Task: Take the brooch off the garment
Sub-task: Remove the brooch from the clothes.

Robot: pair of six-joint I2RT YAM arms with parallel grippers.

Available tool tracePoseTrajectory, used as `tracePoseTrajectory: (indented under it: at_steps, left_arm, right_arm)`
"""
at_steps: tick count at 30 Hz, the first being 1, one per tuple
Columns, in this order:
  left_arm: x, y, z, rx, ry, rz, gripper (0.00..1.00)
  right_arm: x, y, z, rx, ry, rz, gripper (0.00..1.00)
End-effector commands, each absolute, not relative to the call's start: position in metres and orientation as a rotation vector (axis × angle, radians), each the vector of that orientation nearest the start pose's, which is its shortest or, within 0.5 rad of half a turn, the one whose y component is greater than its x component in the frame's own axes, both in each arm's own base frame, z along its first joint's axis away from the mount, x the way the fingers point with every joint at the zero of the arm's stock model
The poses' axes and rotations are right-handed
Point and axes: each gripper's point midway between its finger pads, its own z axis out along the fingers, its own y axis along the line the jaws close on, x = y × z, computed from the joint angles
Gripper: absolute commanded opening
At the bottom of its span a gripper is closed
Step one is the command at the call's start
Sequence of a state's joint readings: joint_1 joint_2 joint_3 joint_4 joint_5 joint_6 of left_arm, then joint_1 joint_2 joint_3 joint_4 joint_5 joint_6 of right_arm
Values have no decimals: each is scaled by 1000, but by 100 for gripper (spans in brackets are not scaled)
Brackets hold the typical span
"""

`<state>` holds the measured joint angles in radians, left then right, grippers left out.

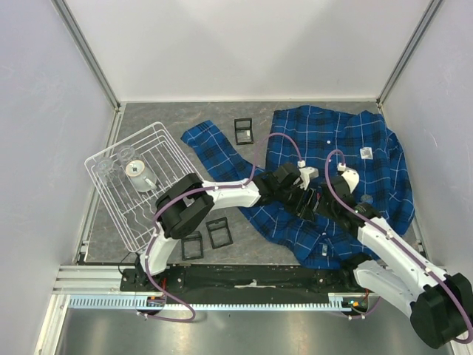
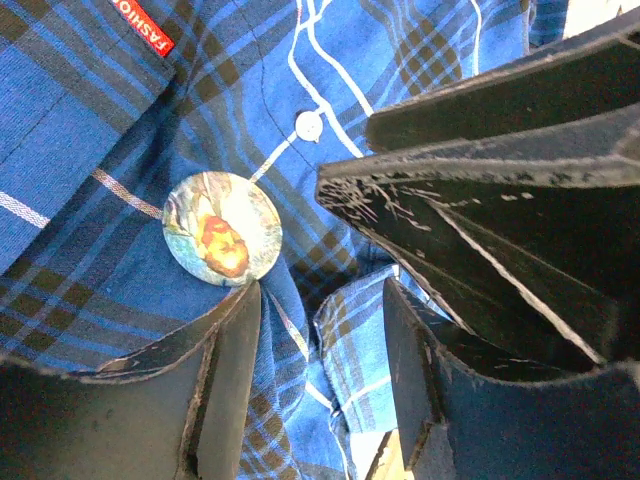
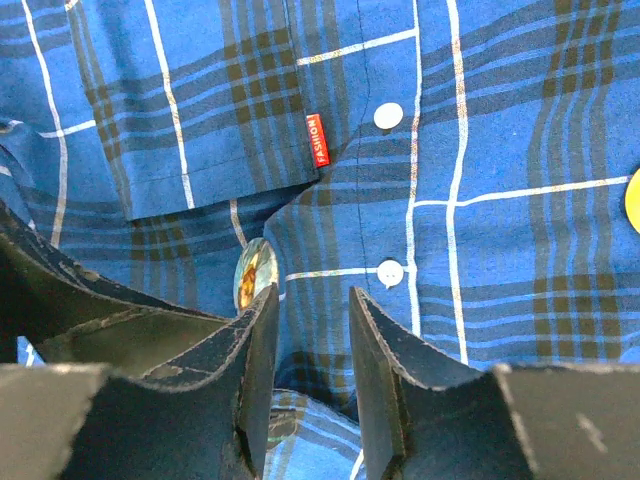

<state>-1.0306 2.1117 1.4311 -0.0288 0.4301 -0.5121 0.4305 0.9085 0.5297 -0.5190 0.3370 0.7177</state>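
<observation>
The garment (image 1: 355,140) is a bright blue plaid shirt spread over the right half of the table. Both grippers meet low over its front. In the top view they hide the brooch. The left wrist view shows the brooch (image 2: 222,228) as a round pictured badge on the cloth (image 2: 80,120). It sits just past the tip of my left gripper's (image 2: 322,300) left finger. That gripper stands open over a raised fold. My right gripper (image 3: 312,300) is open too, astride flat cloth (image 3: 520,120). There the brooch (image 3: 255,272) shows edge-on, touching its left fingertip. The right gripper's black fingers (image 2: 480,200) fill the left wrist view's upper right.
A white wire rack (image 1: 111,159) holding a white cup (image 1: 139,174) stands at the left. Three black square frames lie on the table, one (image 1: 243,131) behind the shirt's sleeve and two (image 1: 219,231) (image 1: 192,245) near the front. A red label (image 3: 317,140) and white buttons (image 3: 388,115) mark the shirt front.
</observation>
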Motion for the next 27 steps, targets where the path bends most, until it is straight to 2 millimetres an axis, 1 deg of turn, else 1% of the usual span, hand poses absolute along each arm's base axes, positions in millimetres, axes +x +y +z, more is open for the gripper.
tracePoseTrajectory:
  at_steps: [1,2,3,4,5,6,7,8,9,10,11,12,13,14,15,18,19,20,21,22,23,27]
  left_arm:
    - [201,-524,74,890,2289,-1278,59]
    - [206,-518,72,875,2304,-1228,59]
    - [206,-512,79,869,2292,-1205,59]
    - [209,-505,79,872,2285,-1164,59]
    - [214,-499,81,857,2278,-1112,59]
    - [211,-485,81,854,2295,-1069,59]
    - [216,-477,83,842,2292,-1043,59]
    - [218,-470,82,826,2298,-1023,57]
    - [216,-462,76,820,2314,-1018,51]
    - [221,-457,80,786,2316,-1031,46]
    - [220,-452,77,774,2336,-1041,40]
    - [222,-453,78,760,2319,-1069,38]
    - [223,-452,77,744,2326,-1087,37]
    - [222,-452,75,745,2330,-1096,36]
    - [222,-452,73,741,2334,-1097,36]
    - [225,-451,61,723,2364,-1080,35]
    - [229,-448,57,695,2384,-1076,35]
    - [232,-445,49,677,2409,-1068,34]
    - [234,-442,44,659,2428,-1060,35]
    - [240,-436,40,621,2446,-1048,35]
    - [243,-431,32,602,2467,-1025,36]
    - [251,-413,17,564,2506,-979,37]
  right_arm:
    - [237,64,92,478,2313,81,42]
    - [237,69,92,462,2325,103,43]
    - [238,71,93,442,2329,114,43]
    - [239,74,94,403,2336,123,44]
    - [238,81,94,360,2352,162,45]
    - [244,88,99,329,2331,210,47]
    - [245,94,99,295,2337,236,47]
    - [245,98,97,255,2345,253,47]
    - [247,114,99,199,2345,350,43]
    - [247,120,89,174,2385,363,40]
    - [247,125,85,156,2405,384,36]
    - [249,134,84,131,2410,417,28]
    - [250,135,77,121,2433,401,23]
    - [253,137,79,122,2424,394,20]
    - [254,140,80,111,2417,392,14]
    - [258,135,77,139,2417,343,12]
    - [257,131,67,153,2447,306,12]
    - [257,126,63,179,2461,263,12]
    - [251,120,55,217,2496,223,13]
    - [250,115,49,242,2509,187,15]
    - [246,109,43,259,2521,150,16]
    - [238,102,31,299,2553,98,20]
